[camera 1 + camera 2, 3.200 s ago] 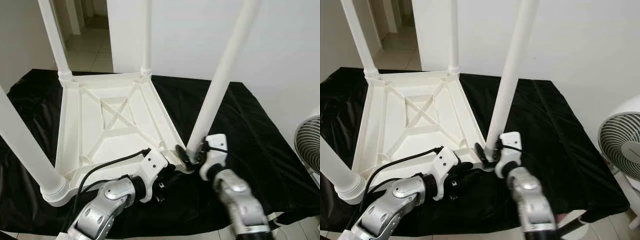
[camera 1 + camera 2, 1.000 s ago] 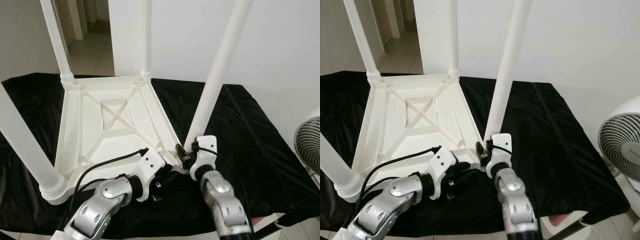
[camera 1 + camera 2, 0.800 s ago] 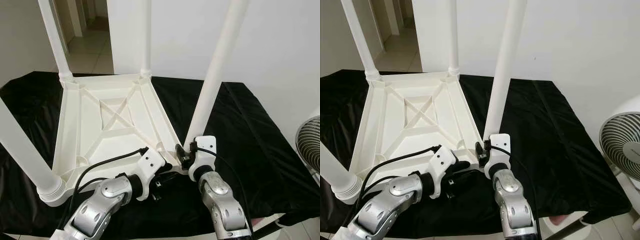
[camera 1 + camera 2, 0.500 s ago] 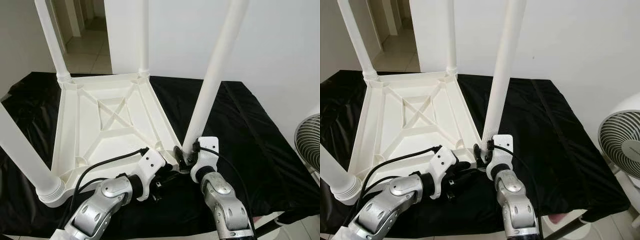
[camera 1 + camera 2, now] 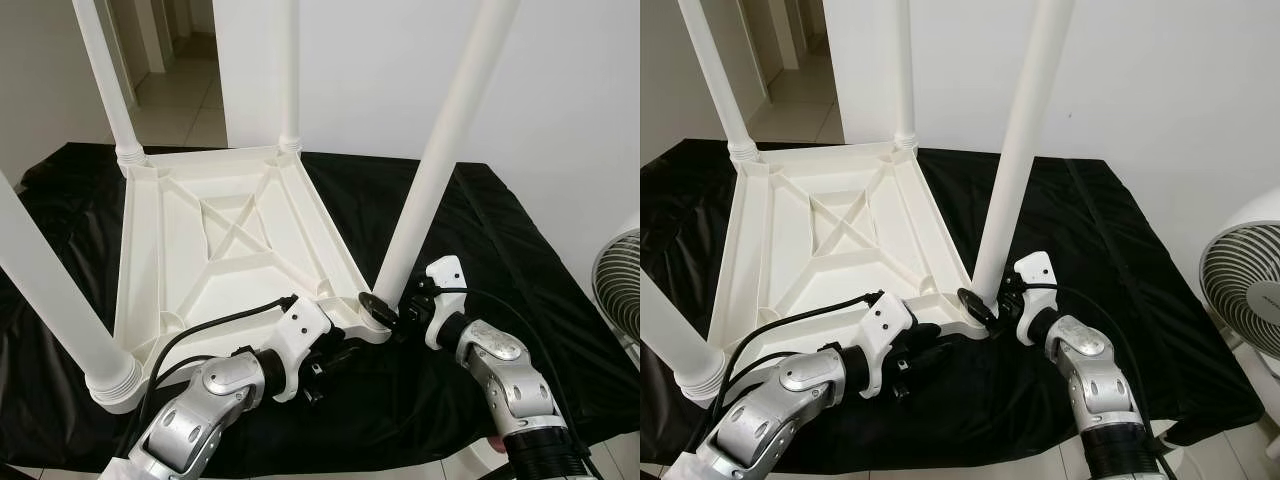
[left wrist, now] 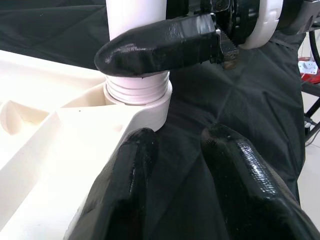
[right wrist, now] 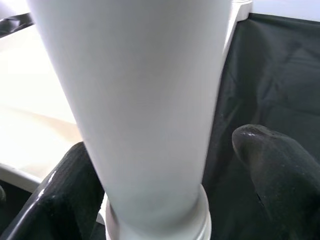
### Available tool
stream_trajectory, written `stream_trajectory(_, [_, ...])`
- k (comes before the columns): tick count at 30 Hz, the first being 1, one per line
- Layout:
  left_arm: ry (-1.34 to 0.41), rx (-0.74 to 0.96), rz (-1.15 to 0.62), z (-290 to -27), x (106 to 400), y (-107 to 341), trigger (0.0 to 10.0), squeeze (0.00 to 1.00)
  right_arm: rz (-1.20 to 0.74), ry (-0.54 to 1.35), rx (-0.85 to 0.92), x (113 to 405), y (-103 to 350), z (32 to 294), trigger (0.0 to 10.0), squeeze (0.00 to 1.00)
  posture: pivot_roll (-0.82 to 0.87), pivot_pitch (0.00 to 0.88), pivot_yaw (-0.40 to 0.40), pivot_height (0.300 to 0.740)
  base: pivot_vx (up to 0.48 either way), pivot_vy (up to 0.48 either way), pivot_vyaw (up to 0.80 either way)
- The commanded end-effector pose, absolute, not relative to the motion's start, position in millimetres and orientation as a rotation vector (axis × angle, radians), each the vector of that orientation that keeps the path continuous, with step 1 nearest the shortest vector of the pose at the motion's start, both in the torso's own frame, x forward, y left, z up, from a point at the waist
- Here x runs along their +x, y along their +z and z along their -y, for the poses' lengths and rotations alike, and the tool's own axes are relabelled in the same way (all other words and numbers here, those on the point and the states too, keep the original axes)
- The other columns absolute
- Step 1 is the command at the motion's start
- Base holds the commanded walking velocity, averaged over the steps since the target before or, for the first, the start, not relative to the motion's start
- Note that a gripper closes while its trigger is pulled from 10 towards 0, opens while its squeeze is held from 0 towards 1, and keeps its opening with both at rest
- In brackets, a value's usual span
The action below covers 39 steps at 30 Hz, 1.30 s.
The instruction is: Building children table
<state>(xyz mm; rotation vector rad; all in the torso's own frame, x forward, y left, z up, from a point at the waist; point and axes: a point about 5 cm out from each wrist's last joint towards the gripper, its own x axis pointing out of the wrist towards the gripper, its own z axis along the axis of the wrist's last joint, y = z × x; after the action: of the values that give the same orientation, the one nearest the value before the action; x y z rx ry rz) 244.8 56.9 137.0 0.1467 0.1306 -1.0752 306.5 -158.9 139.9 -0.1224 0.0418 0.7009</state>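
The white children's table lies upside down on a counter draped in black cloth, its underside up and four legs standing. The near-right leg rises from its threaded collar at the table's near-right corner, its long axis pointing up and leaning a little right. The right gripper sits at the base of that leg, its fingers spread to either side of the shaft, close around it but not plainly squeezing. So the leg lies straight between them, and this arm is the one nearer the leg. The left gripper rests low against the same corner's edge, fingers narrowly parted, holding nothing. I can read no brand or lettering anywhere.
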Motion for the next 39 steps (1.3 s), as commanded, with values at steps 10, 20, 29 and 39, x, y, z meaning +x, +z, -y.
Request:
stream_trajectory(10, [-1.122, 0.158, -0.135, -55, 241, 137, 10.0, 0.0, -0.069, 0.869, -0.186, 322, 127, 150, 10.0, 0.0, 0.01, 0.0, -0.042, 0.74, 0.0, 0.0, 0.0])
stream_trajectory(20, [-1.1, 0.154, -0.136, -58, 241, 138, 10.0, 0.0, -0.071, 0.927, -0.181, 325, 121, 143, 0.0, 0.0, 0.04, 0.011, -0.055, 0.74, 0.0, 0.0, 0.0])
stream_trajectory(29, [-1.101, 0.149, -0.133, -56, 241, 138, 10.0, 0.0, -0.05, 0.919, -0.166, 325, 119, 147, 0.0, 0.0, 0.03, 0.012, -0.053, 0.74, 0.0, 0.0, 0.0])
stream_trajectory(39, [-1.106, 0.146, -0.137, -56, 241, 137, 10.0, 0.0, -0.077, 0.779, -0.146, 319, 111, 141, 10.0, 0.0, 0.0, 0.024, -0.052, 0.74, 0.0, 0.0, 0.0])
